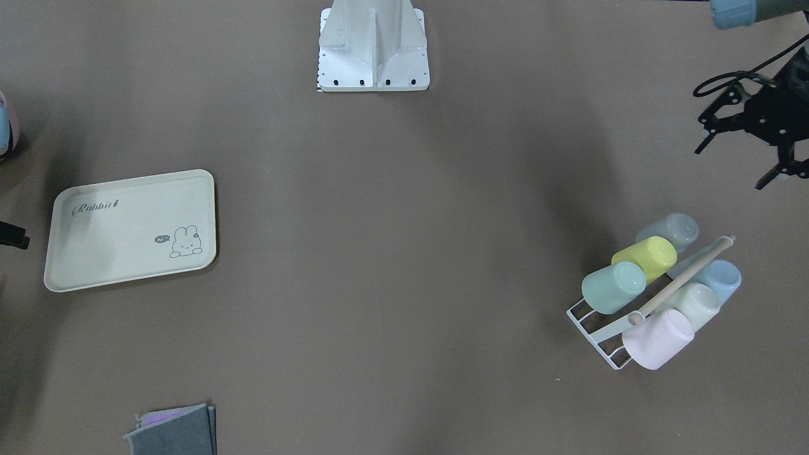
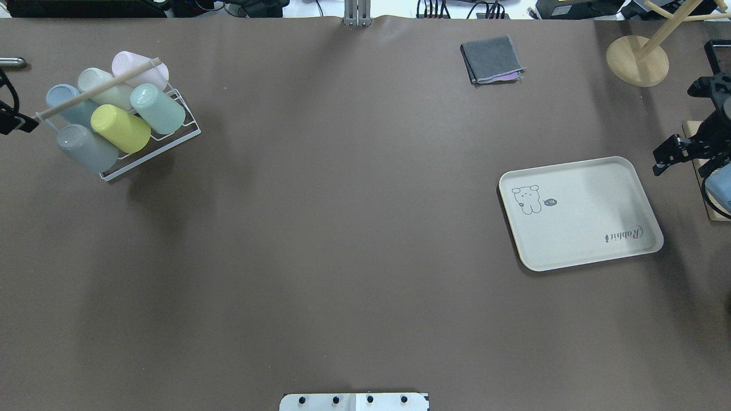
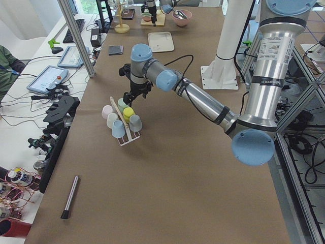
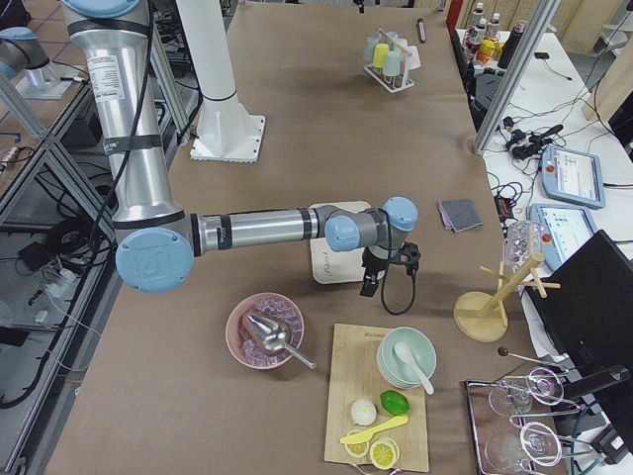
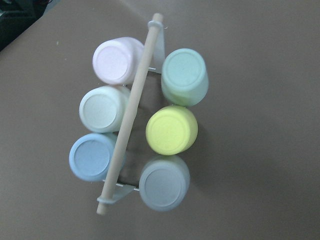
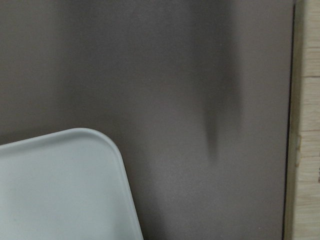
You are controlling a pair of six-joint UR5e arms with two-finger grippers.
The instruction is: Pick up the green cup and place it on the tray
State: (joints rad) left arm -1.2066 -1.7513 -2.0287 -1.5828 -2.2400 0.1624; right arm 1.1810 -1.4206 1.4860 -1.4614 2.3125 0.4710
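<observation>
The green cup [image 1: 612, 288] lies tilted in a white wire rack [image 1: 593, 330] with a wooden handle, next to a yellow cup [image 1: 646, 258]. It also shows in the overhead view [image 2: 158, 108] and the left wrist view [image 5: 185, 75]. My left gripper [image 1: 733, 165] is open and empty, hovering above and beside the rack. The cream tray [image 1: 120, 249] with its bunny drawing lies empty at the other side of the table [image 2: 588, 228]. My right gripper [image 2: 685, 162] hangs open and empty just past the tray's far edge; a tray corner [image 6: 60, 190] shows in the right wrist view.
The rack also holds pink [image 5: 116, 61], whitish-green [image 5: 102, 110], blue [image 5: 92, 156] and grey [image 5: 162, 182] cups. A folded grey cloth [image 2: 491, 59] and a wooden stand [image 2: 637, 60] sit at the far side. A wooden board [image 6: 306, 125] lies beside the tray.
</observation>
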